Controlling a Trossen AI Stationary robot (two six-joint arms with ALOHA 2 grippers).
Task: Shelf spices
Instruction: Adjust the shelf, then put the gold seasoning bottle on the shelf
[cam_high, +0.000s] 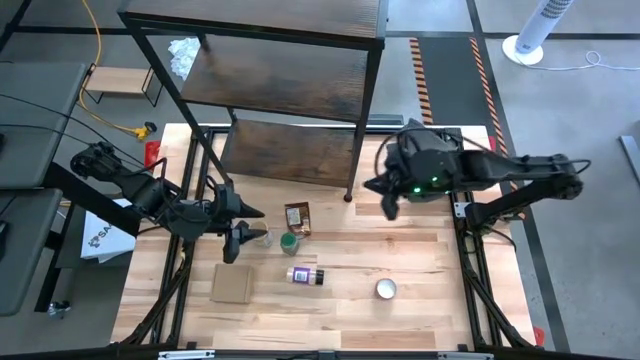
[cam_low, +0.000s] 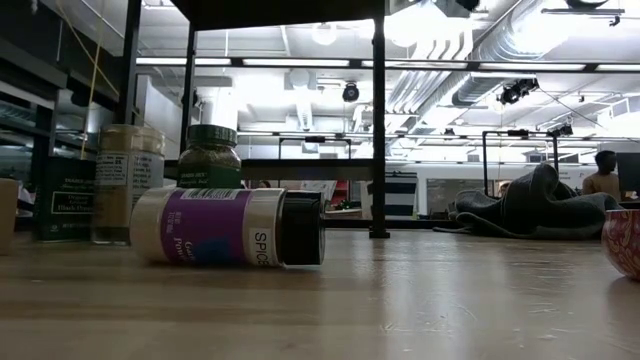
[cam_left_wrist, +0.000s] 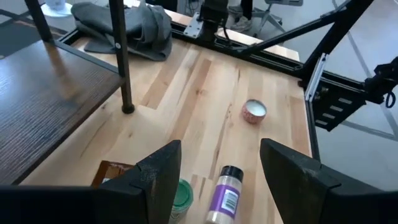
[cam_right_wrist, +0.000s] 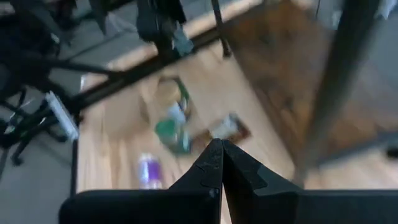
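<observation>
Green-lidded jar (cam_high: 289, 242) stands below the left pincer (cam_high: 238, 222), whose fingers gape, holding nothing.

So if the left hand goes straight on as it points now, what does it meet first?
Probably the bare table toward the silvery disc, after passing over the green-lidded jar and the lying purple-labelled jar; depth is unclear.

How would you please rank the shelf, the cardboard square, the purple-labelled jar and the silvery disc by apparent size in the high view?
1. Shelf, by far the largest.
2. Cardboard square.
3. Purple-labelled jar, lying on its side.
4. Silvery disc, slightly smaller than the jar.
</observation>
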